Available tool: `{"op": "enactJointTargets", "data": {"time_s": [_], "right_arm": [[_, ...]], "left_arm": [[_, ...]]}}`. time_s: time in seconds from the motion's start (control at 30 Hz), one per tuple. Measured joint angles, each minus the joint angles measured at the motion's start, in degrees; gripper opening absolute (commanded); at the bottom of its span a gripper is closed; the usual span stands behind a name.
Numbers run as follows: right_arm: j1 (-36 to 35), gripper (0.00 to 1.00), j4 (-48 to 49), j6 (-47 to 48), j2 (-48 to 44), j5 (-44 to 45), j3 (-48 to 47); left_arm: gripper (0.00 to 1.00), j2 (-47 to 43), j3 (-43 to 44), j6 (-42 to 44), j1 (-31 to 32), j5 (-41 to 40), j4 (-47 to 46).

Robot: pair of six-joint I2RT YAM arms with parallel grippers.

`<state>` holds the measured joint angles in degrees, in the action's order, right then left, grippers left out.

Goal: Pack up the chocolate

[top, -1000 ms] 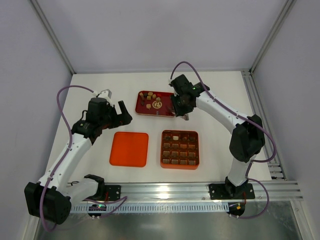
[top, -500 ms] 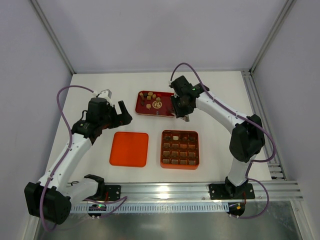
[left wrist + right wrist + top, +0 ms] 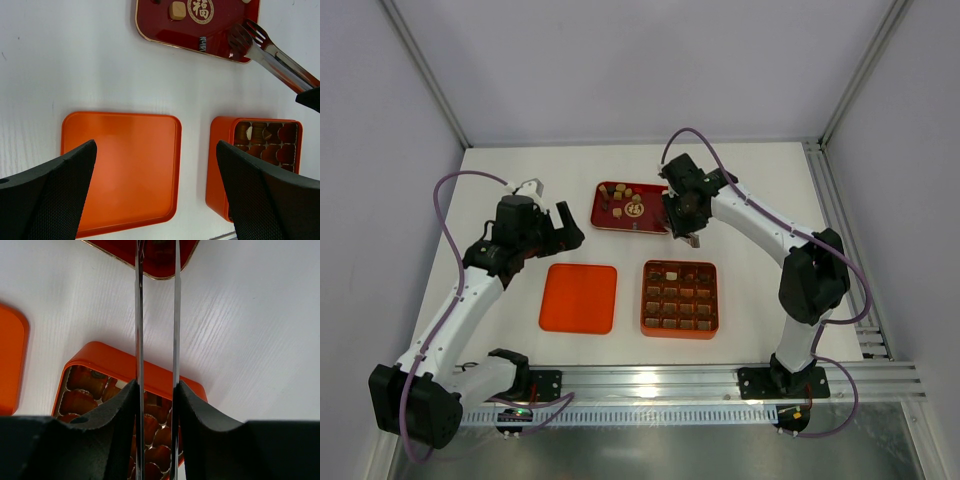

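Several chocolate pieces lie on a red tray. The orange gridded box stands in front of it, with brown pieces and a cream one in the far row. My right gripper is shut on metal tweezers. The tweezer tips hover over the tray's near right corner and look empty. A tan piece and a small striped piece lie on the tray. My left gripper is open and empty, above the table left of the tray.
The flat orange lid lies left of the box; it also shows in the left wrist view, with the box to its right. The white table ends at a metal rail near the arm bases.
My right gripper with the tweezers has barely moved, still over the red tray's near right corner. The left arm has not moved.
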<state>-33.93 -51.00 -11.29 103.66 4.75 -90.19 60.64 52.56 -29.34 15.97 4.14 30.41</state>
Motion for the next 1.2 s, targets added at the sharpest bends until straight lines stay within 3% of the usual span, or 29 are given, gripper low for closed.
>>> {"op": "enactJointTargets", "data": {"time_s": [1.03, 1.2], "right_arm": [[0.72, 0.33, -0.42, 0.20, 0.00, -0.17, -4.04], [0.79, 0.39, -0.44, 0.22, 0.00, -0.17, -4.11]], "left_arm": [[1.00, 0.00, 0.00, 0.00, 0.00, -0.02, 0.00], [1.00, 0.00, 0.00, 0.00, 0.00, -0.02, 0.00]]}}
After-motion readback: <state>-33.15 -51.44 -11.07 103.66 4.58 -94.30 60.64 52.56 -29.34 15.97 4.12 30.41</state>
